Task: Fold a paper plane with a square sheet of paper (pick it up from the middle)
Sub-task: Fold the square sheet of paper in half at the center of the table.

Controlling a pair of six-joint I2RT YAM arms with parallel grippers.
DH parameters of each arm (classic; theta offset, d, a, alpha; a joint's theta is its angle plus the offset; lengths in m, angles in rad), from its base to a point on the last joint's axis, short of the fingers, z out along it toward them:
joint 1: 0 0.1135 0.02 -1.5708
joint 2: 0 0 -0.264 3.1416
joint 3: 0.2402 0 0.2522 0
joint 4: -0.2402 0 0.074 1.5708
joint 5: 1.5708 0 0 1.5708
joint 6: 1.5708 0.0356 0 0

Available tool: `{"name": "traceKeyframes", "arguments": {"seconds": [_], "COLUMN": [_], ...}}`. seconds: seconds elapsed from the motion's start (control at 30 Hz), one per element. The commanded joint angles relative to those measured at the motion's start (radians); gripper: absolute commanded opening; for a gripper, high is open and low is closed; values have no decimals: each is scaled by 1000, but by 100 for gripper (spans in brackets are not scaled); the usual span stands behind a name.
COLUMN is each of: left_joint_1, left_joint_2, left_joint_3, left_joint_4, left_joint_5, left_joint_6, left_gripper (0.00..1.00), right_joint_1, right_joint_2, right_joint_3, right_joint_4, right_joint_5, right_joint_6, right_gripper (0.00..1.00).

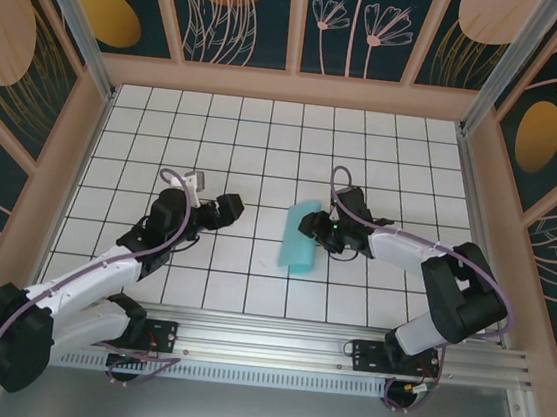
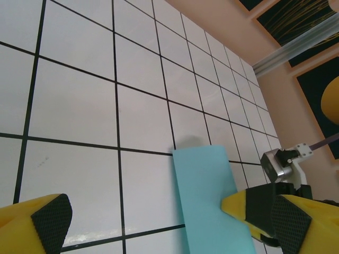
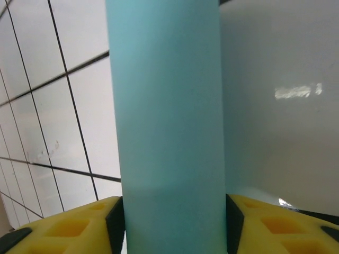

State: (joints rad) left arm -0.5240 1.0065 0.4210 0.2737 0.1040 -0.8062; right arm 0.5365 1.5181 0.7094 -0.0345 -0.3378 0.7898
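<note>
Right hand (image 1: 318,229) sits at the right long edge of the thin light turquoise sheet of paper (image 1: 299,236). The sheet lies near the middle of the white tiled counter (image 1: 266,137) as a narrow strip running away from the arms, apparently the square folded over on itself. In the right wrist view the strip runs straight out between this hand's yellow fingers (image 3: 69,222), with their black pads (image 3: 115,225) close against it on both sides. Whether they clamp the paper or only flank it cannot be told. Being at the edge suits pinning the strip or pressing its crease flat, so that the thin sheet does not slide on the glossy tiles.

Left hand (image 1: 226,209) is released, its fingers wide apart with nothing between them. It sits well above the counter just left of the strip and points toward it. In its wrist view the strip's end lies just ahead, beside one finger (image 2: 275,217). That placement looks like readiness to take the free left edge or a corner for the next fold.

Only bare tiles lie between the left hand and the paper. The right hand itself covers the right edge, so that side is blocked to any other grip. The dark floral wall panels (image 1: 241,8) and the aluminium base rail (image 1: 274,334) stand well apart from the work.
</note>
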Motion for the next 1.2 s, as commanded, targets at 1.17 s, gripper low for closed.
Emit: {"name": "traceKeyframes", "arguments": {"seconds": [1.17], "left_joint_1": [-5], "left_joint_2": [113], "left_joint_3": [36], "left_joint_4": [125], "left_joint_5": [-19], "left_joint_6": [49], "left_gripper": [99], "right_joint_1": [-10], "right_joint_2": [44], "right_joint_3": [48], "right_joint_4": [157], "right_joint_5": [-158], "right_joint_6": [109], "right_gripper": [42]}}
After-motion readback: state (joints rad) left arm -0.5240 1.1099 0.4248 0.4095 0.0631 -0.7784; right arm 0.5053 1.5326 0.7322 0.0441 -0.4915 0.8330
